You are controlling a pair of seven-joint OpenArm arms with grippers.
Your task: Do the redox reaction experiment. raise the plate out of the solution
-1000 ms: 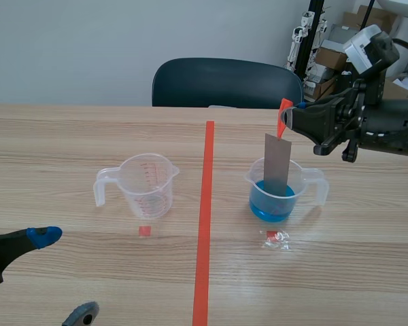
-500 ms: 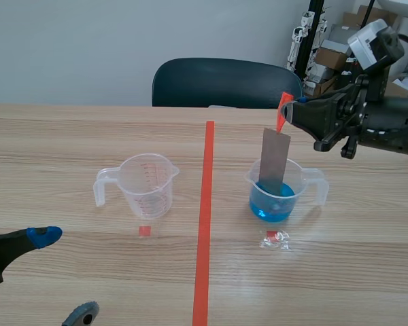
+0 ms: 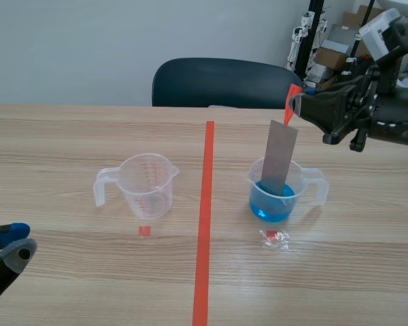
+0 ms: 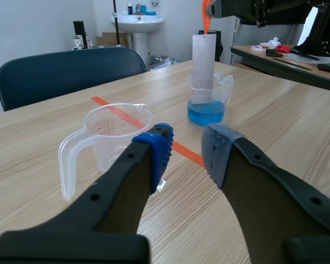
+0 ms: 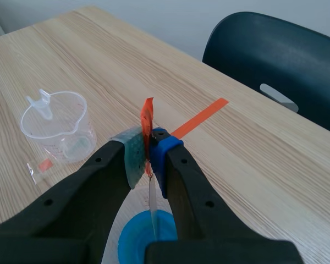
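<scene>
Since 1.0 s ago: the right gripper [image 3: 296, 102] has risen and shifted slightly toward its own side, taking the plate [image 3: 280, 157] up with it; the left gripper [image 3: 10, 242] has drawn back toward the near left corner of the table [image 3: 88, 136], its 2 pads now showing closer together in the scene view. Right gripper: fingers clamped on the orange tab [image 3: 290, 105] fixed to the plate's top edge, the tab pinched between the 2 pads. The grey plate hangs from the tab, tilted a little, its lower end inside the right beaker [image 3: 253, 178]. That end sits at about the surface of the blue solution [image 3: 268, 207]; cannot tell whether it is dipped or just above. Left gripper: fingers nearly shut, nothing between them, well above the table and well apart from both beakers. The empty beaker [image 3: 146, 187] stands left of the orange-red tape line, handle pointing left. A small clear packet [image 3: 275, 238] lies on the table just in front of the right beaker. A dark chair [image 3: 224, 83] stands behind the far table edge.
</scene>
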